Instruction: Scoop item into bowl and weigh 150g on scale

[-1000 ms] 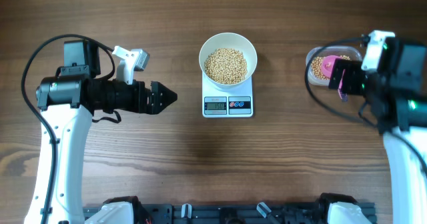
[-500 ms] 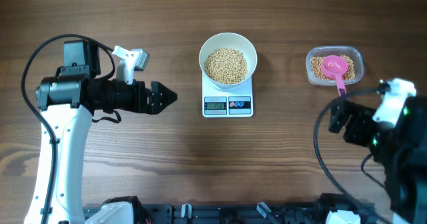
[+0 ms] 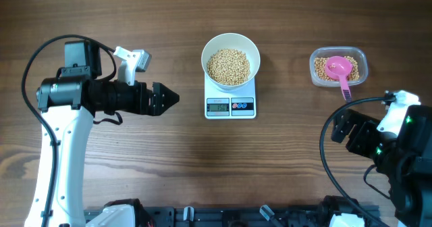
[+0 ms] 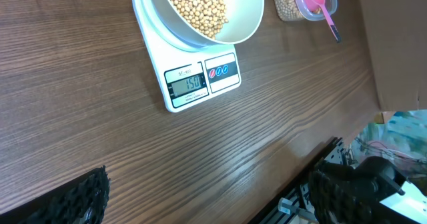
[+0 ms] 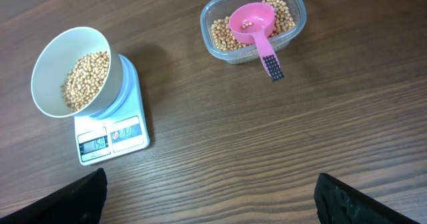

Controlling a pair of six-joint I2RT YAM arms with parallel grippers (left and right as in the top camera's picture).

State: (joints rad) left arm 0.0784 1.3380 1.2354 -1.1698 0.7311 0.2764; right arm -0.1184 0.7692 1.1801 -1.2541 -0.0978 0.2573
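Note:
The white bowl stands on the white scale at the table's middle and holds a pile of tan beans. In the right wrist view the scale's display reads 150. My left gripper hangs open left of the scale, with nothing between its fingers. My right gripper is open and empty at the right front, well short of the tub. In the wrist views both grippers, left and right, show only bare wood between the jaws.
A clear plastic tub at the back right holds more beans and a pink scoop whose handle sticks out over the near rim. The right arm's cable loops over the table's right front.
My right arm has drawn back from over the tub toward the table's front edge, leaving the pink scoop lying in the tub. The left arm has not moved.

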